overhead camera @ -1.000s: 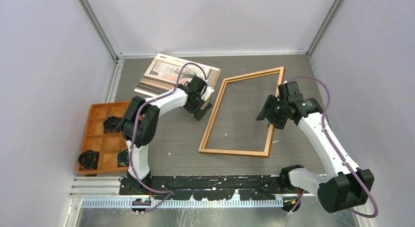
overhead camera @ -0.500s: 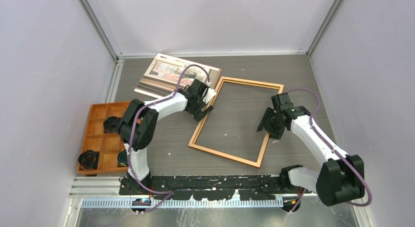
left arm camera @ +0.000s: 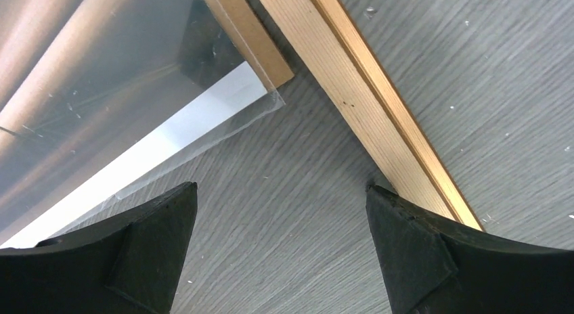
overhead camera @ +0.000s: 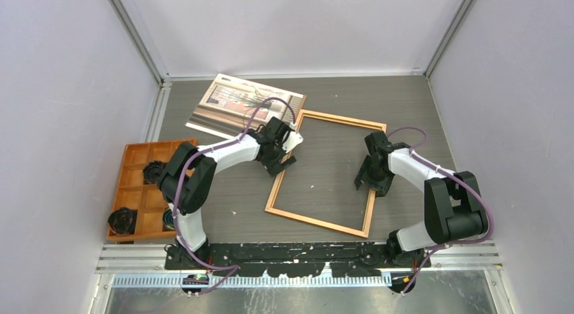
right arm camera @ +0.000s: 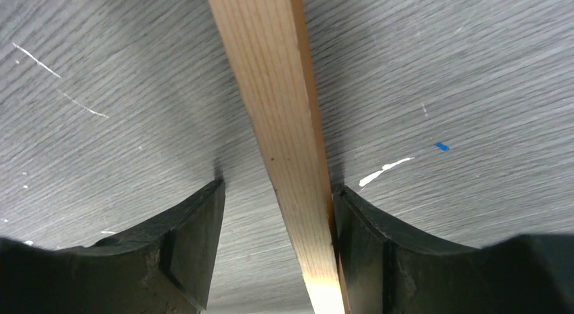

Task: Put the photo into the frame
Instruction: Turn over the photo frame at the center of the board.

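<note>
right jaws astride frame (right arm camera: 284, 124) rail, left jaws just outside

Count from top view:
- frame (overhead camera: 342, 117) ×1
- photo (overhead camera: 233, 107) ×1
- orange compartment tray (overhead camera: 135, 155) ×1
- black round items (overhead camera: 155, 170) (overhead camera: 122, 220) (overhead camera: 170, 218) ×3, all in the tray; number of tray cells not legible
- arms ×2: left arm (overhead camera: 223, 151), right arm (overhead camera: 420, 168)
- gripper ×2, one per arm: left gripper (overhead camera: 281, 158), right gripper (overhead camera: 369, 182)
- bench (overhead camera: 237, 192) ×1

Wrist views:
- fingers (left arm camera: 156, 260) ×2 on each gripper
- clear sheet (left arm camera: 223, 128) ×1, seen in the left wrist view only
</note>
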`<action>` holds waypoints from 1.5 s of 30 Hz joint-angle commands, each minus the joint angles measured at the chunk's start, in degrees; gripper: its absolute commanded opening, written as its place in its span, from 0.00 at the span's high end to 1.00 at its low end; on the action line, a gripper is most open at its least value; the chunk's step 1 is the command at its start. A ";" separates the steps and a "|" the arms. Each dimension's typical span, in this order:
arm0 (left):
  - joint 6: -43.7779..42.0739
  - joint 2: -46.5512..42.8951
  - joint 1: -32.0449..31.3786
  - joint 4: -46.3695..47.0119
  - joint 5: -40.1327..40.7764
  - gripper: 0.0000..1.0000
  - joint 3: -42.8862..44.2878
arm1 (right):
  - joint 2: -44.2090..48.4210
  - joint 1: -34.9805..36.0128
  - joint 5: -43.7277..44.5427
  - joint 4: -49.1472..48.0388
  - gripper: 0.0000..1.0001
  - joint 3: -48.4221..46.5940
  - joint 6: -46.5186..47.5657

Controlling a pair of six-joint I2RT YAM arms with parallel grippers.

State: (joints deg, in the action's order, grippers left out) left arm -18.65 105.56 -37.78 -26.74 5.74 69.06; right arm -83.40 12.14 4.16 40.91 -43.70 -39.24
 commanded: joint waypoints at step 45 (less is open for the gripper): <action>6.12 10.48 41.34 -17.88 -4.13 0.05 39.53 | -25.71 30.49 15.45 -1.96 0.03 -51.80 -4.72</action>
State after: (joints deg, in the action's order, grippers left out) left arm -15.97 114.45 -1.85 -43.62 -2.17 102.74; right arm -101.62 38.02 21.71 42.37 -84.75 -42.02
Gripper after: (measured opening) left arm 0.960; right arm 0.983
